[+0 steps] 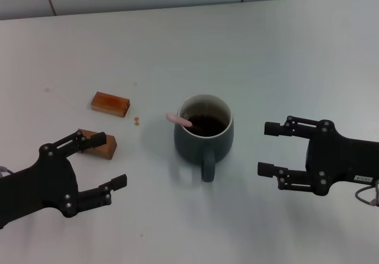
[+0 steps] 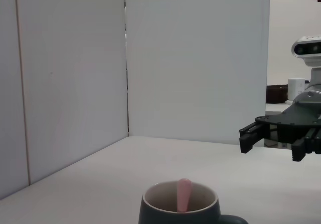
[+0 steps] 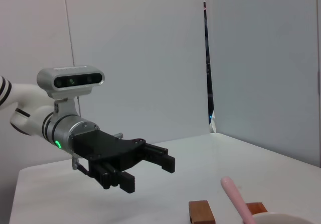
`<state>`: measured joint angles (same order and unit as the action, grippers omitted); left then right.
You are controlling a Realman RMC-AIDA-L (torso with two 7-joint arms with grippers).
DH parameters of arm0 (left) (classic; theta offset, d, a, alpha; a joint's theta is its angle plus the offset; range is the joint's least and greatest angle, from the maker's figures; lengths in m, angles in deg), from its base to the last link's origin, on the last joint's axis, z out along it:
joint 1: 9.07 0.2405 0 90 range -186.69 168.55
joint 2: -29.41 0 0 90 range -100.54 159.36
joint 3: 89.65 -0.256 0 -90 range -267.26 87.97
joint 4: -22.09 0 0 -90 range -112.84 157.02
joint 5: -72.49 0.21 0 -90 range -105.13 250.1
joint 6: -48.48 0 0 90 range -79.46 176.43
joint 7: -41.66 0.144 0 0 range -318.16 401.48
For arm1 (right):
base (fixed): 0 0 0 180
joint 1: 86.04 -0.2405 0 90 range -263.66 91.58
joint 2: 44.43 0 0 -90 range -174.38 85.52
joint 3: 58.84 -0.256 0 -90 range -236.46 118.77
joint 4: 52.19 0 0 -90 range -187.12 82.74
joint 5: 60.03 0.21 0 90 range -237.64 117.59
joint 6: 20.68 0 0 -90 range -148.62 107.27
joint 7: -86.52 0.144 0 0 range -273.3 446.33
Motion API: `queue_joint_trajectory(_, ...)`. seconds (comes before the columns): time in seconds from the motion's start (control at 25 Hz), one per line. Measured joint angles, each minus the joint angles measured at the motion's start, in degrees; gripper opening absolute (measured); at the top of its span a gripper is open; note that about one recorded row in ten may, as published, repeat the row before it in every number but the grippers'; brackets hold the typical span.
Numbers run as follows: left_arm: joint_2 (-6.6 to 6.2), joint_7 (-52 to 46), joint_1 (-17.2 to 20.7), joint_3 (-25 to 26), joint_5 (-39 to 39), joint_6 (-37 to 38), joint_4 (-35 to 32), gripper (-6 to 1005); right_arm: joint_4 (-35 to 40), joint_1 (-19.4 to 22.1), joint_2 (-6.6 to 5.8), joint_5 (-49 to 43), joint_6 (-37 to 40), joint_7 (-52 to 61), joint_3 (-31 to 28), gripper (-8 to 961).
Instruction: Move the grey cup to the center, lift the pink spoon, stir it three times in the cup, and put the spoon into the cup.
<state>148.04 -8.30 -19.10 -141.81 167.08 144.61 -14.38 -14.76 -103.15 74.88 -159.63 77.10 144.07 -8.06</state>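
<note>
The grey cup (image 1: 204,135) stands upright at the middle of the table, its handle toward me, dark liquid inside. The pink spoon (image 1: 179,120) rests in the cup, its pink handle sticking out over the left rim. The cup (image 2: 178,209) and spoon handle (image 2: 183,194) also show in the left wrist view, and the spoon handle (image 3: 236,200) in the right wrist view. My left gripper (image 1: 104,161) is open and empty, left of the cup. My right gripper (image 1: 267,149) is open and empty, right of the cup. Each gripper shows in the other wrist view: right gripper (image 2: 271,141), left gripper (image 3: 150,169).
Two brown rectangular blocks lie left of the cup: one (image 1: 110,103) farther back, one (image 1: 100,144) partly under my left gripper's far finger. A small brown spot (image 1: 136,121) marks the table. White wall panels stand at the far edge.
</note>
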Motion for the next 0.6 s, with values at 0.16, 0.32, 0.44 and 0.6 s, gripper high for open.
queue_joint_trajectory(0.16,0.02,0.0,0.0,0.0,0.0,0.3,0.0,832,-0.9,-0.2,0.04,0.1,-0.5,-0.7,0.0,740)
queue_joint_trajectory(0.32,0.02,0.0,0.2,-0.5,0.0,0.3,0.1,832,-1.3,-0.3,0.04,0.1,-0.4,-0.7,0.0,740)
queue_joint_trajectory(0.44,0.04,0.0,0.3,-0.8,-0.1,0.3,0.1,832,-1.3,-0.3,0.04,0.1,-0.5,-0.7,0.2,740)
queue_joint_trajectory(0.6,0.12,0.0,0.5,-1.1,-0.2,0.4,0.2,832,-1.3,-0.3,0.04,0.1,-0.7,-0.7,0.5,740)
